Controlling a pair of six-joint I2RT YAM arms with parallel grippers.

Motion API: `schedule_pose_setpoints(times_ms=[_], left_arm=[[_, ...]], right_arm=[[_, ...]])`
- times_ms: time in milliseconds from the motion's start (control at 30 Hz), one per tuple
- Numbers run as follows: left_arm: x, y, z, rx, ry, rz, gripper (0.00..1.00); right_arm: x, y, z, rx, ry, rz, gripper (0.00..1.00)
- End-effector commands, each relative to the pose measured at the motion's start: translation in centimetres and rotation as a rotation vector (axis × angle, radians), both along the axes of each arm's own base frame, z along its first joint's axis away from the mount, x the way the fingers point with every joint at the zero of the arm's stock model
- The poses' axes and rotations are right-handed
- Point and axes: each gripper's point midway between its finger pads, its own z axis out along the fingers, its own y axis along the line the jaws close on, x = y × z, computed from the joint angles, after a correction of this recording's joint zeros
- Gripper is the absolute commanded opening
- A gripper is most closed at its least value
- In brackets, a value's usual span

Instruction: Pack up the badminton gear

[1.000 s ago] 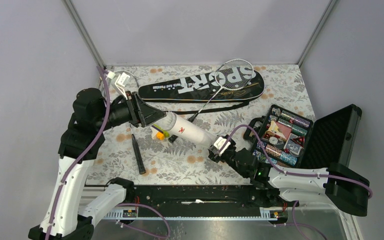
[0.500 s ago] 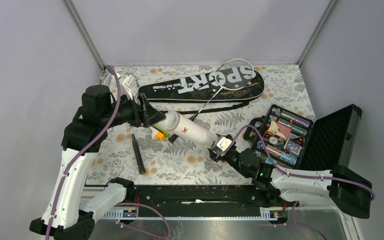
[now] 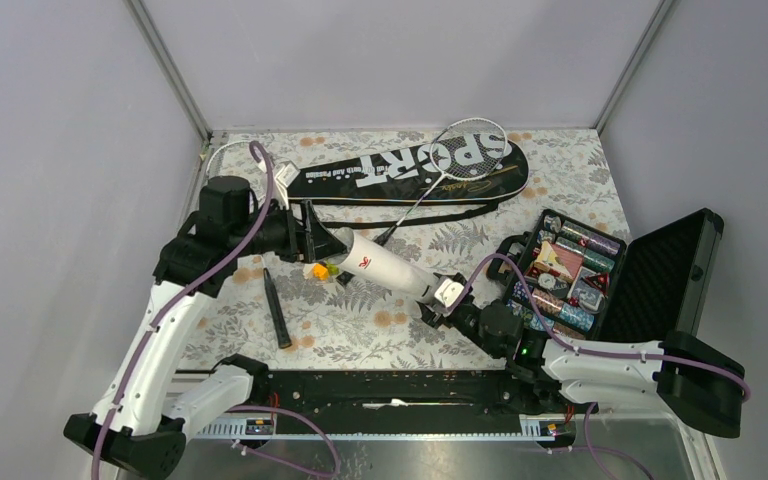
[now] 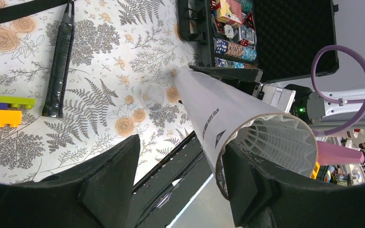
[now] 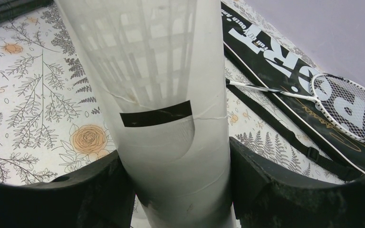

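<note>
**Operator:** What just changed on my left?

**Spotter:** Your left gripper (image 3: 318,238) has let its jaws spread, and that arm has swung inward toward the middle of the table. Its fingers now stand apart, one inside and one outside the open mouth of the long white tube (image 3: 390,268). One pad sits close to the wall and there is a clear gap on the other side, so it's not squeezing anything.

**Operator:** Then what's holding the tube?

**Spotter:** Your right gripper (image 3: 442,298), which hasn't budged. Both its pads are clamped against the tube's other end. The tube runs slanted between your two arms, with the yellow and green toy blocks (image 3: 318,269) just beside its mouth end.

**Operator:** And for the packing?

**Spotter:** A shuttlecock (image 4: 278,145) sits just inside the mouth, so I'd judge that the loading step is finishing. You'd still have the tube itself to stow.

**Operator:** Materials?

**Spotter:** The tube is a smooth, thin-walled cylinder, slightly see-through, and the shuttlecock's ribbed skirt shadows through it at your right wrist. I'd expect a hard pinch to dent it. The tablecloth (image 3: 380,330) is a flat floral print. Behind it the black bag (image 3: 405,170) lettered "SPORT" lies flat and looks like soft fabric. A racket (image 3: 470,148) with a thin white strung hoop rests on it. Far right, the hard case (image 3: 665,265) is open, rigid and foam-lined. It isn't yours to pack.
</note>
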Motion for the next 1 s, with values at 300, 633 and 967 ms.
schedule_pose_setpoints(times_ms=[300,633,967], left_arm=[[0.4,-0.6,0.9,-0.029,-0.053,0.004,0.70],[-0.7,2.9,7.5,-0.008,-0.253,0.186,0.82],[1.4,6.2,5.1,0.069,-0.211,0.436,0.77]], right_arm=[[0.8,0.6,5.1,0.180,-0.068,-0.036,0.65],[1.1,0.5,4.7,0.159,-0.041,-0.054,0.65],[1.7,-1.5,6.5,0.268,0.037,-0.180,0.64]])
